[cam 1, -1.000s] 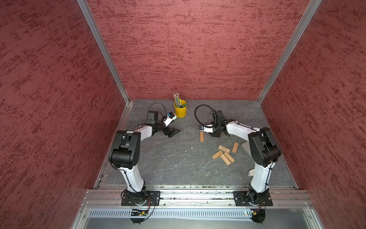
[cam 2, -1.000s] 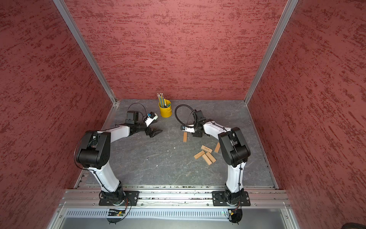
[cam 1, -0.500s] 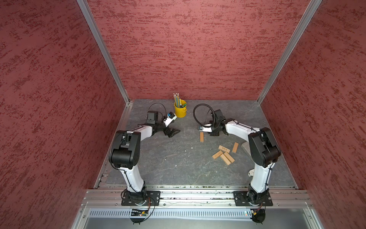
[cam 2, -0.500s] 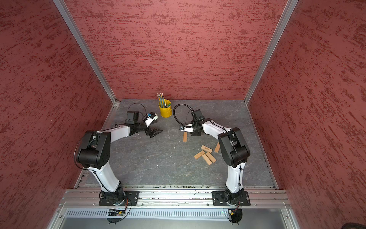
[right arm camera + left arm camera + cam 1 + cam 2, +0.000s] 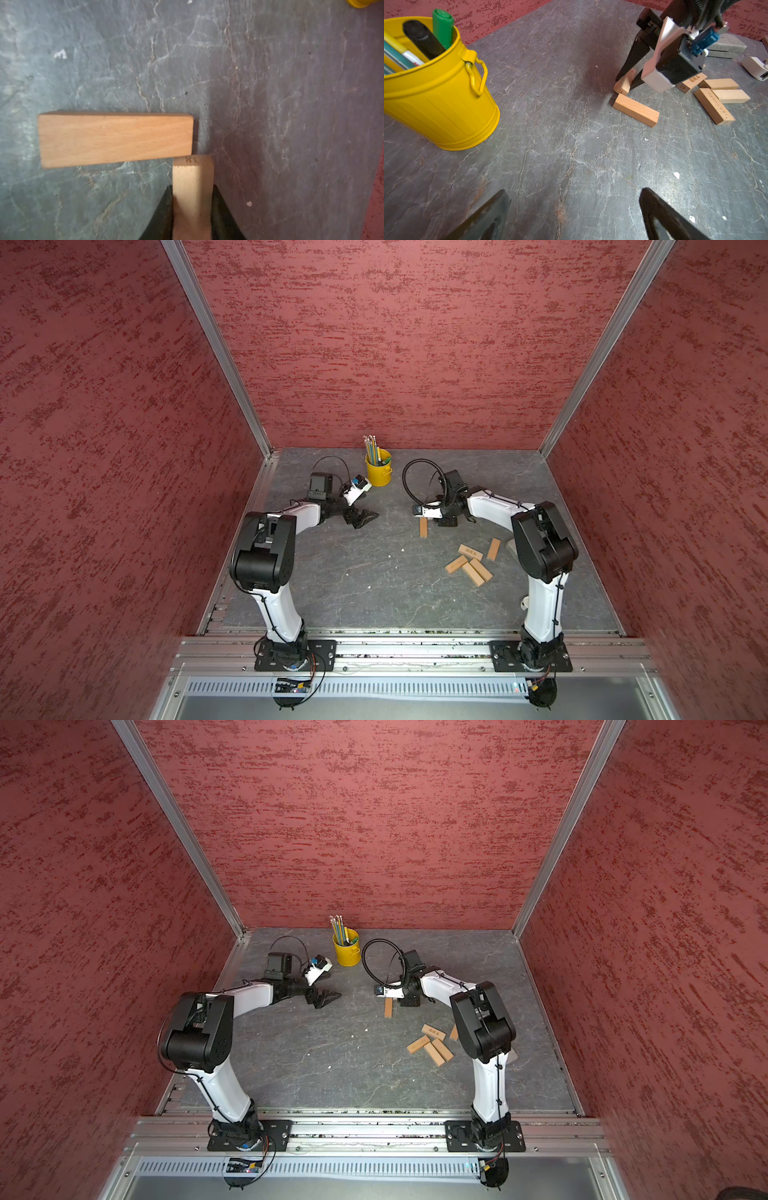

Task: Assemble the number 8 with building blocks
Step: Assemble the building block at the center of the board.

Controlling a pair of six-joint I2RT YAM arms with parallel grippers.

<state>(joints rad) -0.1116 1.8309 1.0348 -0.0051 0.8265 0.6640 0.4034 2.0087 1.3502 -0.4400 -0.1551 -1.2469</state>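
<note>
- Held plank (image 5: 193, 176): gripped across its width by the right end effector (image 5: 625, 83), whose jaws are closed tight on it. Its printed end meets an end corner of the laid plank (image 5: 116, 139) at a right angle. Whether the two touch or stand just apart cannot be told.
- Change noted: over the last second, almost none. The laid plank lies where it did and the right arm has kept its station over the joint; its elbow and cable loop have shifted slightly. Judgement: travel is finished, and this is final alignment or the point of release.
- Number 8: only this first corner exists, towards the far middle of the counter (image 5: 353, 580). That is two segments of seven, so the task is at an early stage.
- Loose planks (image 5: 473, 573): five lie clustered nearer the right arm's base, well apart from the corner.
- Left end effector (image 5: 575, 218): jaws wide apart and empty, low over bare counter near the yellow bucket (image 5: 436, 83).
- Risk: opening the jaws could nudge the joint out of square.
</note>
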